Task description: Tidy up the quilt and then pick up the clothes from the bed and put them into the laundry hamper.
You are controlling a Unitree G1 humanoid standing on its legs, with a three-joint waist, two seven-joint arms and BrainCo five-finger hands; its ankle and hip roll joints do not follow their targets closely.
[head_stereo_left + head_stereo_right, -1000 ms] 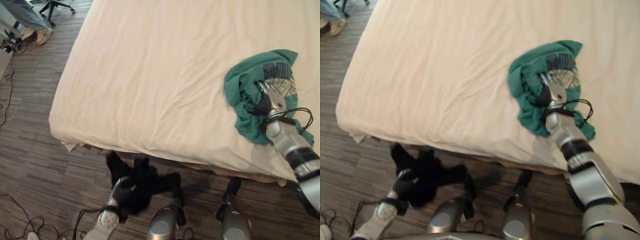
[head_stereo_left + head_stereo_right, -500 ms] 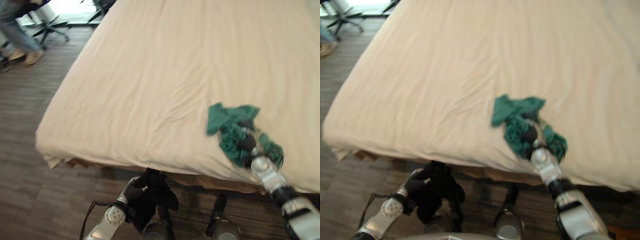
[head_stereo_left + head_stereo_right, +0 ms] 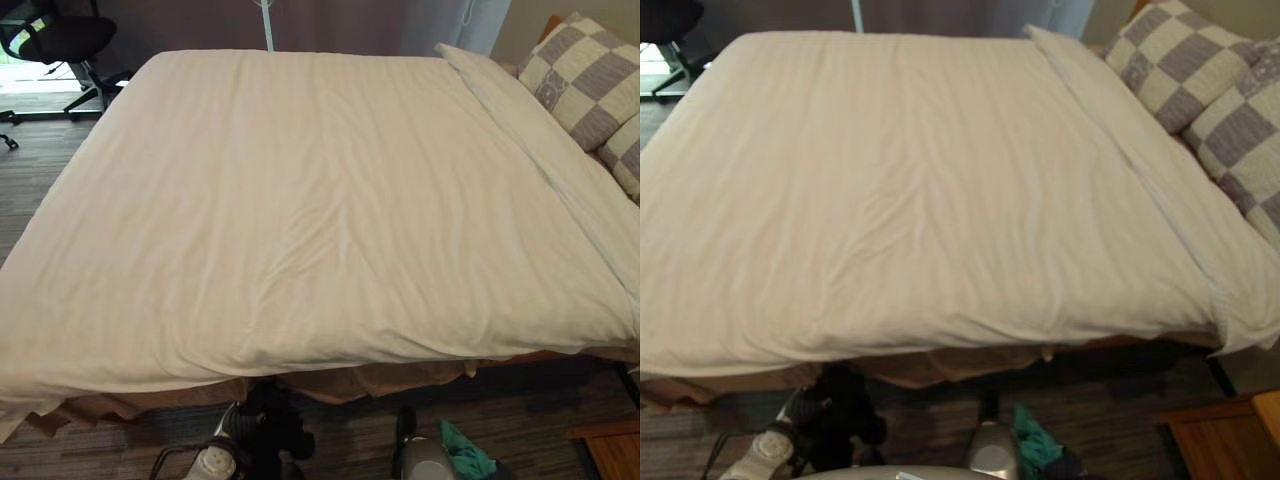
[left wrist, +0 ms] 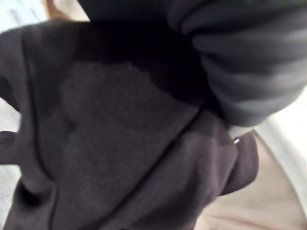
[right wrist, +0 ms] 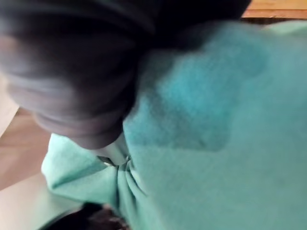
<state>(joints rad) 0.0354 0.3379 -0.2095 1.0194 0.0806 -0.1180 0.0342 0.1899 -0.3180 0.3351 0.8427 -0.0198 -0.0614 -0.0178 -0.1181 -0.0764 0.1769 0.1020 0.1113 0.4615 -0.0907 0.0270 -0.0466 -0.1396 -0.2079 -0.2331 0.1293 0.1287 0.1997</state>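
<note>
The white quilt (image 3: 300, 200) lies spread flat over the bed with only light creases. Below the bed's near side edge, my left hand (image 3: 213, 462) is shut on a black garment (image 3: 272, 432), which hangs over the floor. In the left wrist view the same black garment (image 4: 110, 143) bunches against the hand's dark cover (image 4: 249, 62). A green garment (image 3: 462, 458) hangs low near the floor to the right. In the right wrist view, this green garment (image 5: 206, 143) is gathered tightly at my right hand (image 5: 72, 86).
Grey-and-white checked pillows (image 3: 580, 70) lie at the head of the bed, far right. A black office chair (image 3: 55, 35) stands on the floor at the far left. A wooden piece of furniture (image 3: 1220, 435) sits by the bed's near right corner.
The camera has tilted up to take in the whole bed. My right hand has pulled the green garment off the quilt and down below the near side edge. The left hand keeps the black garment.
</note>
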